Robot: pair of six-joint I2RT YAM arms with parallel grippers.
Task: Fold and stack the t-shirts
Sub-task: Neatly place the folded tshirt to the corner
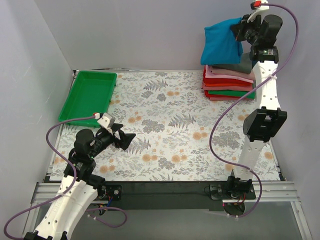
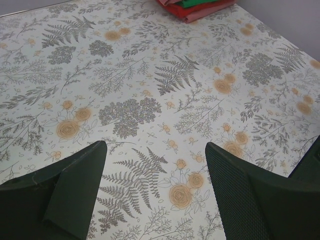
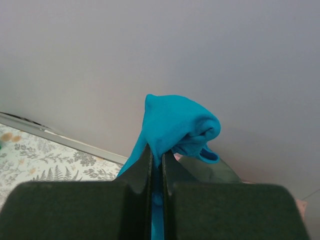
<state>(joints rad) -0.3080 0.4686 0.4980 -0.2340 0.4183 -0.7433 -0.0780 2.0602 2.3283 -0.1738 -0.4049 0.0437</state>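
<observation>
The teal-blue t-shirt hangs folded from my right gripper, high above the stack at the back right. In the right wrist view the gripper is shut on a bunched fold of the teal-blue t-shirt. The stack of folded t-shirts lies below it, grey on top, then pink, red and green layers. Its near edge shows in the left wrist view. My left gripper is open and empty, well above the floral cloth at the front left; it also shows in the left wrist view.
A green plastic tray lies at the back left, empty. The floral tablecloth covers the table between the tray and the stack. Grey walls stand on the left, back and right.
</observation>
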